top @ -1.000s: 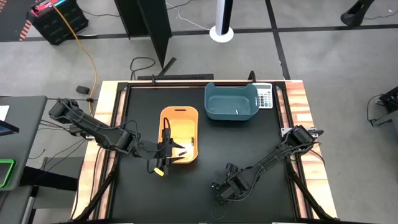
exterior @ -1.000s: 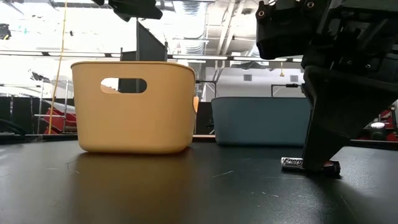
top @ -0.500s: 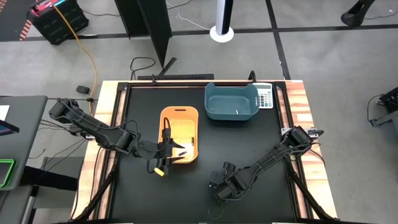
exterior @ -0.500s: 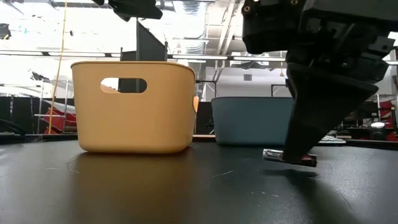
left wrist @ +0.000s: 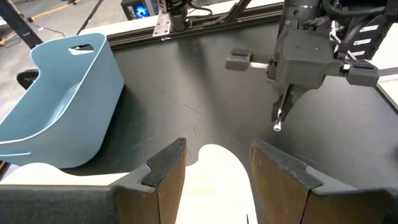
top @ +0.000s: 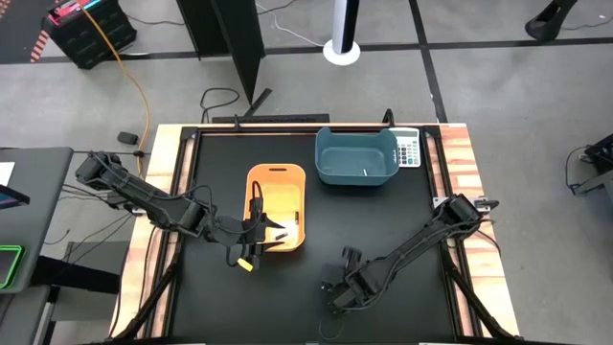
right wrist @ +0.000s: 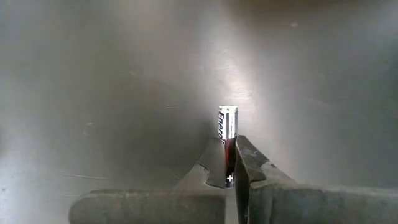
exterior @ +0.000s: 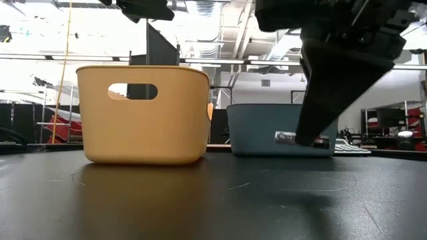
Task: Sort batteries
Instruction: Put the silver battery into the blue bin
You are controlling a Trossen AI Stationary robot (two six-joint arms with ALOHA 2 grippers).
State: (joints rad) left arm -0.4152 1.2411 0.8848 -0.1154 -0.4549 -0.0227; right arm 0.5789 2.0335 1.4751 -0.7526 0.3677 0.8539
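A dark battery [right wrist: 227, 144] with a silvery end sits pinched between the fingers of my right gripper [right wrist: 231, 171], clenched on it. In the low view the battery [exterior: 301, 139] hangs level, clear of the black table [exterior: 200, 200], in front of the blue bin [exterior: 267, 130]. From above, my right gripper [top: 337, 295] is over the near middle of the table, well apart from both bins. The orange bin [top: 278, 206] stands left of centre; the blue bin [top: 356, 156] stands at the far edge, a calculator [top: 408, 149] just beside it. My left gripper [left wrist: 214, 163] hovers at the orange bin's near end, its fingers spread and holding nothing.
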